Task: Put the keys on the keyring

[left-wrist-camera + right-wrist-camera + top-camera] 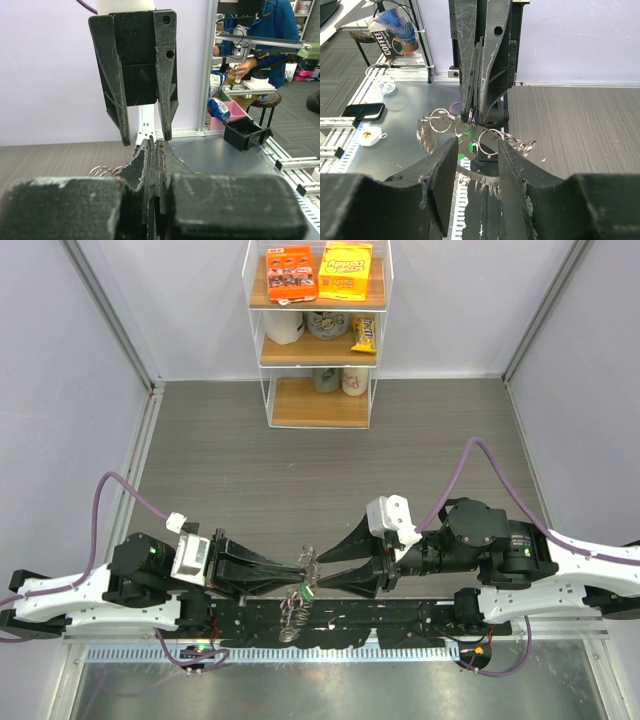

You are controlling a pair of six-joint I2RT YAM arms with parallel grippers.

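My left gripper [305, 568] is shut on the keyring [293, 612], which hangs below its tips as a cluster of silvery keys and small rings. In the right wrist view the left gripper [472, 117] comes down from above, pinching the keyring [427, 137]. The green-headed key [464, 150] hangs among the rings just under it and also shows in the top view [303, 591]. My right gripper [476, 145] is open, its fingers either side of the hanging rings. It faces the left gripper tip to tip [325, 578]. I cannot make out the black-headed key.
A clear shelf unit [318, 330] with snack boxes and cups stands at the back. A black perforated rail [400, 620] runs along the near edge under the grippers. A phone [364, 110] lies on the metal bench beyond the rail.
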